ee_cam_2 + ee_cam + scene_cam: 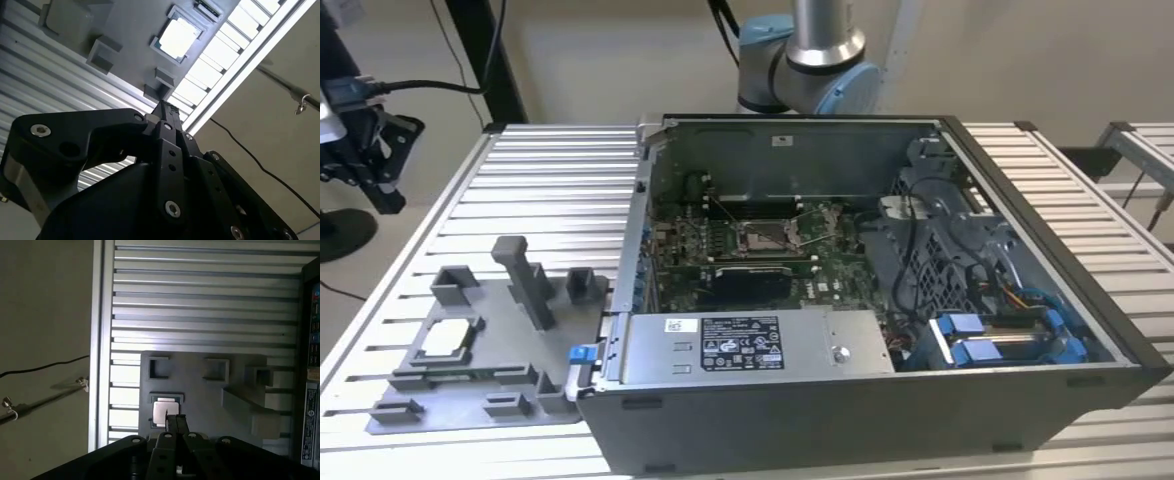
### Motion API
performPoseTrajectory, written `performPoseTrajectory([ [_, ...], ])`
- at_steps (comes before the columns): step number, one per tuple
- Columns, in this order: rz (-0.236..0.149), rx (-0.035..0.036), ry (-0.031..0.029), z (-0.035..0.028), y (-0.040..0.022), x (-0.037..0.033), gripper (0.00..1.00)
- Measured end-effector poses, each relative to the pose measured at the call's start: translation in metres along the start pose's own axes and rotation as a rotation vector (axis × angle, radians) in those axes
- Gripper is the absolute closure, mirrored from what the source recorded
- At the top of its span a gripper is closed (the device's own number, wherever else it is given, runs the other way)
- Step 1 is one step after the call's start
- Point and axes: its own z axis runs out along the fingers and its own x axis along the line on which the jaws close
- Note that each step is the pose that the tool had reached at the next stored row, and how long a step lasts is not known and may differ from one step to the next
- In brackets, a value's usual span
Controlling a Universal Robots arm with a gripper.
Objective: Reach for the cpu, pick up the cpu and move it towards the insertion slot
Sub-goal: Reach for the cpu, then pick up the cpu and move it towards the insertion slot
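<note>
Closed gripper [176, 420] over the fixture, cpu [161, 410] not yet taken.
In both wrist views the fingers sat pressed together with nothing between them, above the grey fixture [200, 390] on the ribbed table [200, 305]. The cpu lay silver face up in a square nest on that fixture, apart from the fingertips. In the exterior view it sat at the left [443, 340], well apart from the insertion slot [765, 237] inside the open computer case [854, 420].

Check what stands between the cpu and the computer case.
In the exterior view, a tall grey post and a smaller grey block beside it stand on the fixture plate between the cpu and the computer case.
</note>
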Motion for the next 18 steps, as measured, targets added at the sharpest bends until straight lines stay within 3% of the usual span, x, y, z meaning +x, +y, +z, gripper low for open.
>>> performPoseTrajectory([
  [14,0.0,0.0,0.0,0.0,0.0001,0.0026,0.0],
  [18,0.0,-0.001,-0.0001,0.0027,-0.0003,0.0027,0.0],
])
